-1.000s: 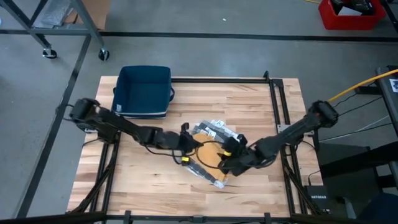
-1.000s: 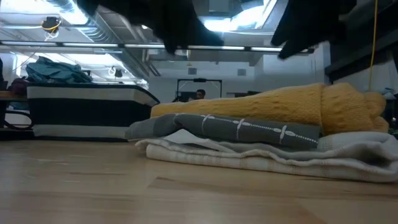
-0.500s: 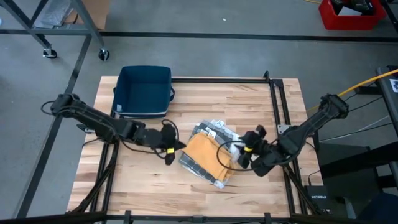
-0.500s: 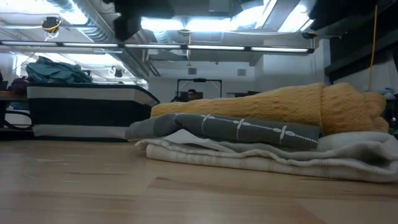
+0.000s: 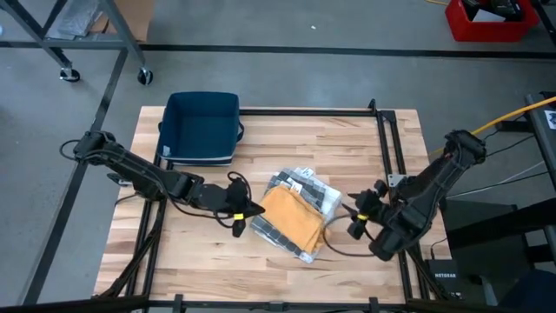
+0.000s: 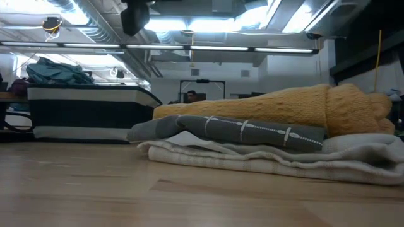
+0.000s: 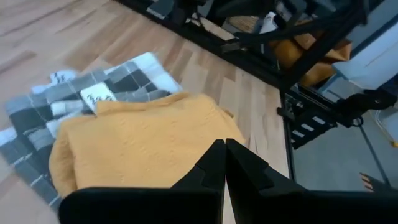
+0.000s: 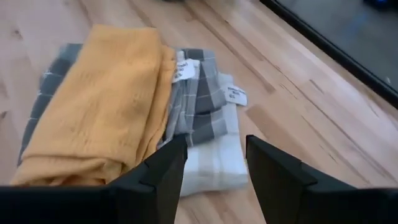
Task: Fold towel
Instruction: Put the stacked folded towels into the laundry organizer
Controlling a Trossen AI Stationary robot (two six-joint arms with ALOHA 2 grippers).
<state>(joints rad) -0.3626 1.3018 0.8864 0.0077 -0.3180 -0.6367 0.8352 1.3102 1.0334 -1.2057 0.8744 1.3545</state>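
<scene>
A folded yellow towel (image 5: 291, 215) lies on top of a stack in the middle of the table. Under it are a folded grey checked towel (image 5: 306, 185) and a pale one (image 6: 265, 161) that rests on the wood. My left gripper (image 5: 250, 209) hovers shut just off the stack's left side and touches nothing. In the left wrist view its shut fingers (image 7: 222, 158) point over the yellow towel (image 7: 143, 140). My right gripper (image 5: 355, 217) stands open to the right of the stack. Its fingers (image 8: 163, 168) frame the towels (image 8: 99, 99) from a distance.
A dark blue bin (image 5: 201, 128) stands at the table's far left; in the low view it shows as a striped box (image 6: 88, 113). A black metal frame (image 5: 387, 156) runs along the right and far edges. Bare wood lies near the front edge.
Both grippers have drawn back from the towel stack and risen. My left one has gone toward the table's left edge and rolled. My right one has gone toward the right edge. The stack lies as before.
</scene>
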